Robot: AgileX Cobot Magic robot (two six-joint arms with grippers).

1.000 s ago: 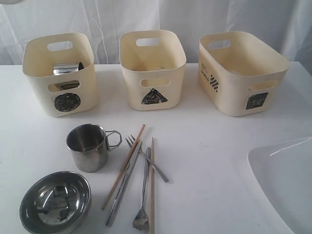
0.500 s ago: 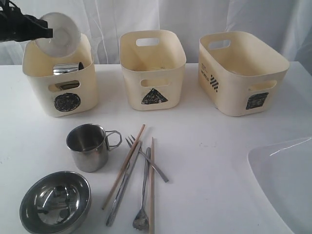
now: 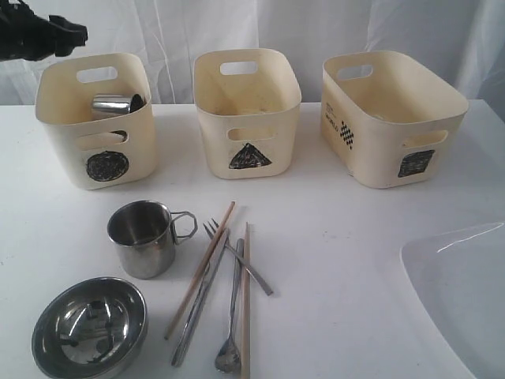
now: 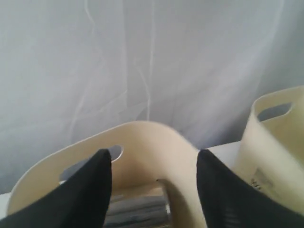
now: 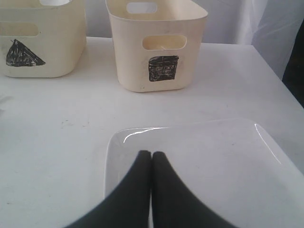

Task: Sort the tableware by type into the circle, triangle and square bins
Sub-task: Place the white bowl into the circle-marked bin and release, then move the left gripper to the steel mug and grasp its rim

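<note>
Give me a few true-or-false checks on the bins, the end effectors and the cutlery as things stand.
1. A mug is in the circle bin. True.
2. The left end effector grips a white bowl. False: its jaws are open above the circle bin, with nothing between them.
3. The fork is in the triangle bin. False: the fork lies on the table among the other cutlery.
4. The right end effector is shut above the plate. True.
5. The table mug lies on its side. False: the table mug stands upright.
</note>
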